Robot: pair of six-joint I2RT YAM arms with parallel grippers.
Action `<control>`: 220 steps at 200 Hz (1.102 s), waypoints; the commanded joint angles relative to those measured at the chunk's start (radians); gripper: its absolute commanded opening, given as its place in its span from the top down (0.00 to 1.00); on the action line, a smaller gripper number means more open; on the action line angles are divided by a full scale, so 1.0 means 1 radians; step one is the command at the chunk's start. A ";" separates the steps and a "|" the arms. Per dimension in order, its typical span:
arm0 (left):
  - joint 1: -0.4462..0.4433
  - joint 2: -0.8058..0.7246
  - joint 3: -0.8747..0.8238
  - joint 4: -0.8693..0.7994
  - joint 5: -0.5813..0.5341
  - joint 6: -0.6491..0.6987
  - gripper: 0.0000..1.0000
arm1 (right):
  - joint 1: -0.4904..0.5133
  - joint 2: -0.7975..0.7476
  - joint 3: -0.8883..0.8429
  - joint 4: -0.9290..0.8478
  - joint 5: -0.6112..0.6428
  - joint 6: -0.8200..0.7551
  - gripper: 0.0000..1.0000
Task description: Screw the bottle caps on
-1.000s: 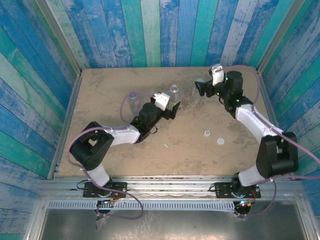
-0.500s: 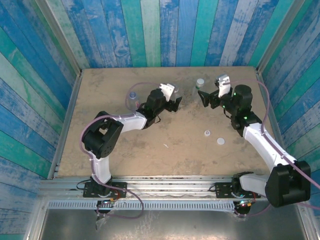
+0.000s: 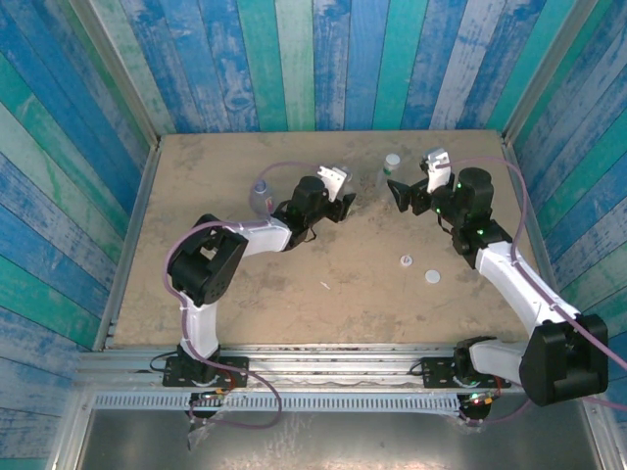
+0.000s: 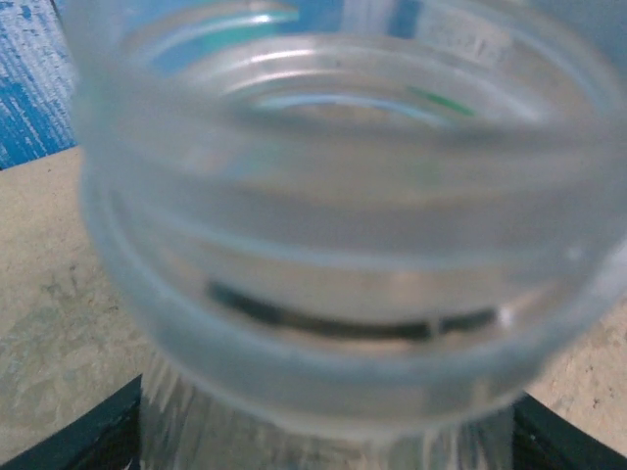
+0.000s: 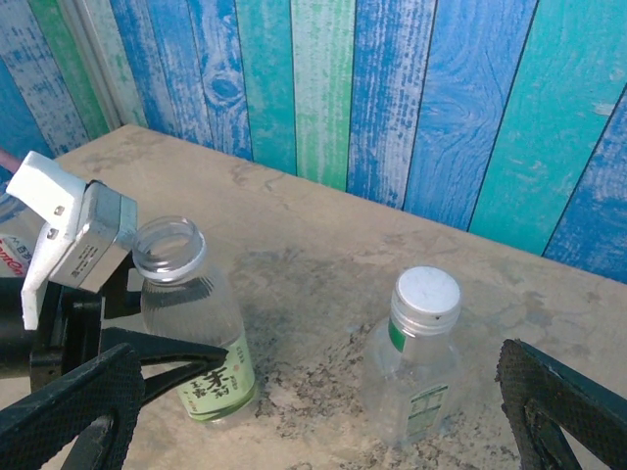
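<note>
1. The open bottle, the one with the green label, stood upright on the worktop towards the back wall, its threaded neck bare.
2. The left claw had its jaws on either side of that bottle, low on the body. I could not tell whether they pressed it or merely flanked it.
3. The left wrist camera gave me the bottle's mouth close up and blurred, with dark fingers at the bottom corners. The right wrist camera gave what that one did not: the whole bottle, its label and the worktop around it.
4. Near it to the right, and apart from it, stood the capped bottle, upright, with a white cap seated on its neck.
5. The right claw was released, its jaws spread wide and holding nothing, facing both bottles.
6. The overhead camera added the purple-labelled bottle, upright to the left of the left claw. It also showed the first loose cap and the second loose cap lying close together on the worktop, nearer me and beside the right arm.
7. My count was three bottles, one of them capped, and three caps, one fitted and two loose.
</note>
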 commanded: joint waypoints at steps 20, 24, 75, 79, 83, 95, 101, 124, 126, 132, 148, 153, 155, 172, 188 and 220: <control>-0.002 0.021 -0.015 0.035 0.043 0.028 0.43 | 0.005 -0.015 -0.032 0.012 -0.020 0.021 0.05; -0.002 0.016 -0.021 0.042 0.053 0.031 0.44 | 0.004 -0.016 -0.036 0.014 -0.020 0.026 0.05; -0.005 -0.109 -0.154 0.096 0.195 0.128 0.40 | 0.004 -0.063 -0.100 0.043 -0.007 0.111 0.05; -0.005 -0.122 -0.170 0.100 0.211 0.146 0.40 | 0.005 -0.069 -0.106 0.045 -0.003 0.116 0.05; -0.006 -0.136 -0.186 0.100 0.227 0.163 0.40 | 0.005 -0.075 -0.112 0.045 0.003 0.124 0.05; -0.011 -0.176 -0.223 0.075 0.259 0.213 0.40 | 0.004 -0.090 -0.135 0.051 0.019 0.140 0.05; -0.014 -0.196 -0.237 0.055 0.282 0.235 0.40 | 0.004 -0.094 -0.143 0.051 0.026 0.148 0.05; -0.018 -0.262 -0.302 -0.020 0.442 0.328 0.39 | 0.005 -0.091 -0.164 0.060 0.042 0.176 0.05; -0.019 -0.267 -0.308 -0.025 0.456 0.338 0.39 | 0.005 -0.088 -0.166 0.061 0.042 0.180 0.05; -0.019 -0.279 -0.321 -0.048 0.498 0.374 0.39 | 0.004 -0.083 -0.168 0.068 0.042 0.191 0.05; -0.019 -0.302 -0.346 -0.113 0.589 0.447 0.38 | 0.007 -0.067 -0.167 0.076 0.029 0.206 0.06; -0.019 -0.307 -0.353 -0.123 0.610 0.461 0.38 | 0.006 -0.063 -0.168 0.074 0.028 0.211 0.06; -0.019 -0.308 -0.357 -0.126 0.618 0.466 0.38 | 0.006 -0.061 -0.167 0.074 0.027 0.213 0.06; -0.019 -0.311 -0.388 -0.115 0.698 0.494 0.38 | 0.006 -0.059 -0.171 0.073 0.027 0.221 0.06; -0.019 -0.313 -0.394 -0.112 0.762 0.487 0.39 | 0.007 -0.051 -0.170 0.067 0.031 0.231 0.07; -0.017 -0.325 -0.400 -0.062 0.819 0.431 0.41 | 0.008 -0.034 -0.155 0.048 0.035 0.228 0.07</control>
